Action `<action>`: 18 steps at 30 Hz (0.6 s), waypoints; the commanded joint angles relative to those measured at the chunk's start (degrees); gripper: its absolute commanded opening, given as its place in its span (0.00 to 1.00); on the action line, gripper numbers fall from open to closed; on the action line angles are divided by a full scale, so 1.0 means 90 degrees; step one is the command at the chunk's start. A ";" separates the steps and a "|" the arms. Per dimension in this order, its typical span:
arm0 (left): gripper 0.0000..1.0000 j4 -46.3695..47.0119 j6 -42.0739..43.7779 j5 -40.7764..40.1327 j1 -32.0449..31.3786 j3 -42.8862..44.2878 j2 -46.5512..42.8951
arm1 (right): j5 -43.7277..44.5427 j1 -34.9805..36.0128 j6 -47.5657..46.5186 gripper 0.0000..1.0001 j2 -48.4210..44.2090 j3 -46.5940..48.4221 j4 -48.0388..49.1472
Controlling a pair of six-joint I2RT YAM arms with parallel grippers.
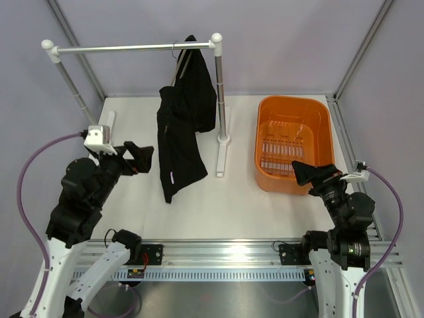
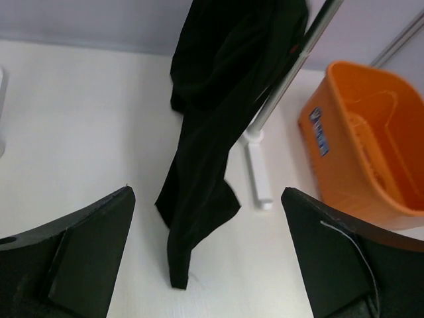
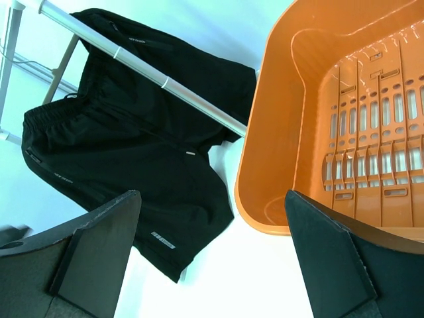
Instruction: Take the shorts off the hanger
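Several white marks [image 3: 162,240] on shorts [image 3: 132,152], unreadable

White table [image 1: 218,205], matte. Carries: orange slotted tub [image 1: 265,126], right; rail stand's long white foot [image 1: 220,160], centre; second white foot [image 1: 106,122], left rear.

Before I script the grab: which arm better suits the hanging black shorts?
Left, probably: the left tool sits open beside the black fabric shorts; the right tool is by the orange plastic tub.
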 commanded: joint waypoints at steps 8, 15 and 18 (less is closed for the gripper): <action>0.97 0.1210 0.0105 0.0334 0.0018 0.2611 0.2449 | 0.0035 0.0040 -0.0068 0.99 -0.0237 0.0037 0.0120; 0.92 0.1522 0.0670 -0.0007 0.0018 0.4294 0.4451 | -0.0141 0.0040 0.0127 0.99 -0.0246 -0.0070 0.0297; 0.86 0.1153 0.0905 0.0090 0.0018 0.5397 0.5408 | -0.0170 0.0040 0.0059 0.99 -0.0197 0.0047 0.0131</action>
